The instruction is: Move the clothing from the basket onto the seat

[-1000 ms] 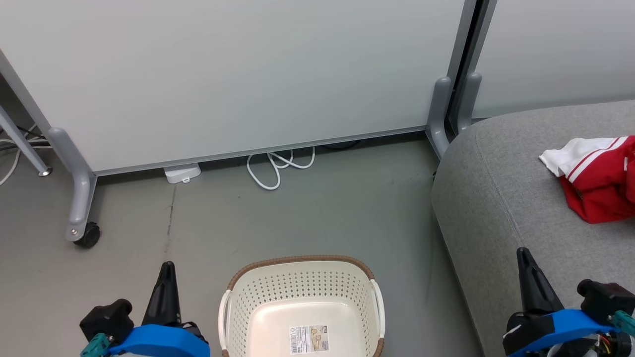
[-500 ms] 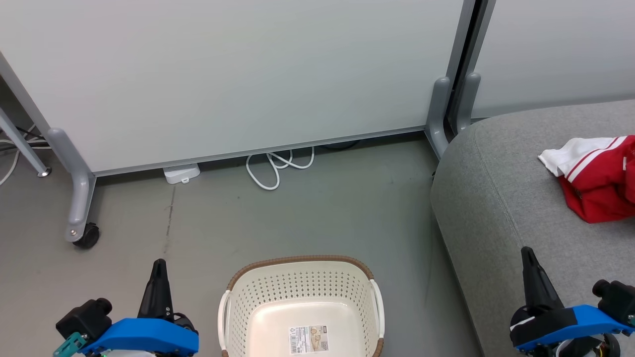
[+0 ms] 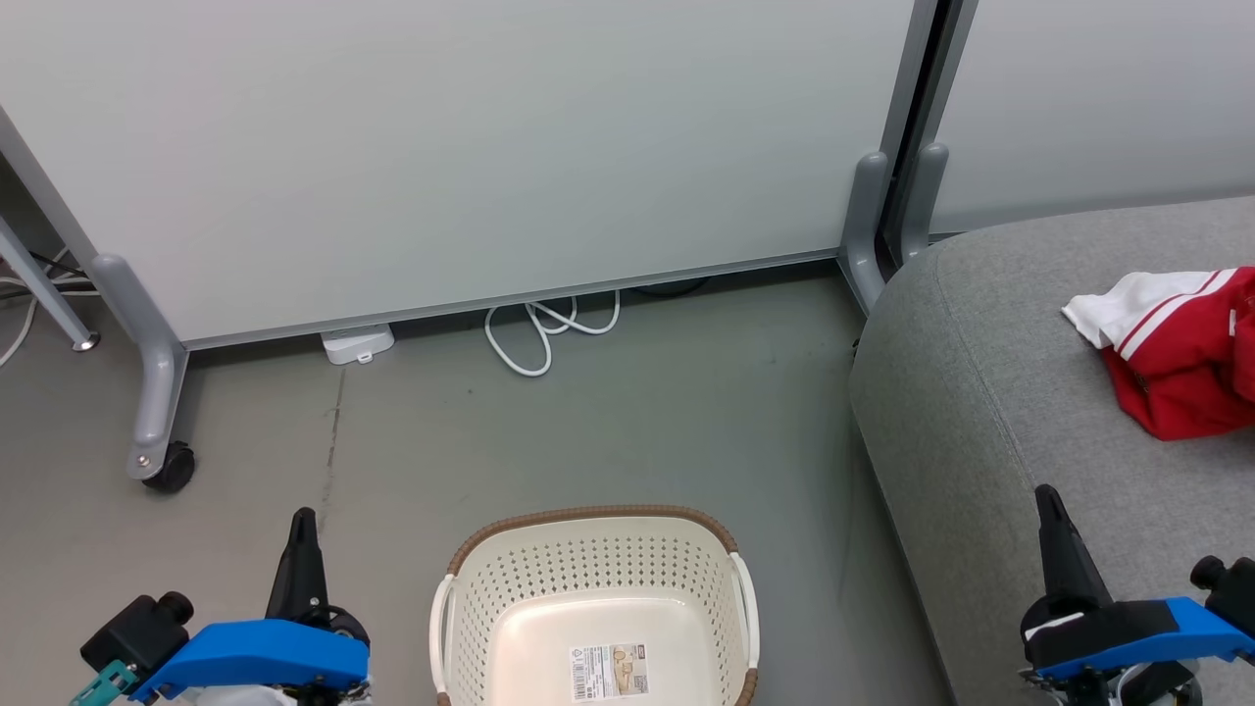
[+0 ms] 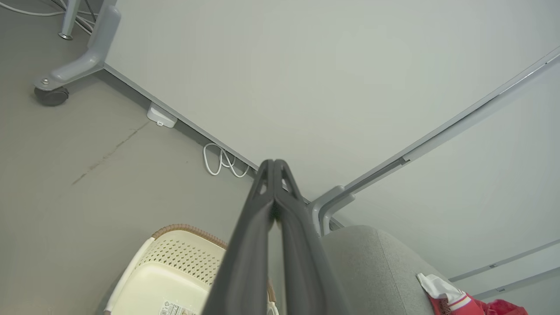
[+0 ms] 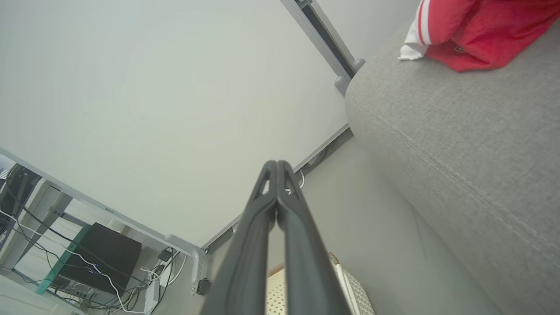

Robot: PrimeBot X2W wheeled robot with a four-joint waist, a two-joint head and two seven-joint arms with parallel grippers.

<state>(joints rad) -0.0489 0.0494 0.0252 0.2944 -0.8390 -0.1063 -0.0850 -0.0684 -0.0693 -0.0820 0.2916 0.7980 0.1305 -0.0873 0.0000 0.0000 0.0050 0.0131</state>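
While the left gripper (image 3: 299, 525) sits at seven o'clock in the head view, its two dark fingers pressed together on nothing, we read the task as at its closing step. The basket (image 3: 598, 514) stands on the floor at six o'clock. It shows a bare bottom bearing its label sticker (image 3: 610, 671). Its near end is cut off by the frame, so a piece may possibly hide there.

Further right, the seat (image 3: 980, 392) fills three to five o'clock. The clothing (image 3: 1177, 373), red with white trim, lies bunched on it at three o'clock, well apart from the basket. The right gripper (image 3: 1049, 510) at five o'clock hangs over the seat's near part, its fingers likewise closed and empty.

Next we would call for a look into the basket's near end; if nothing is found there, both arms can rest.

The grey floor (image 3: 588, 431) is smooth. A caster (image 3: 172, 469) stands at nine o'clock, and a white cable (image 3: 544, 343) lies looped at twelve under the pale partition (image 3: 441, 147).
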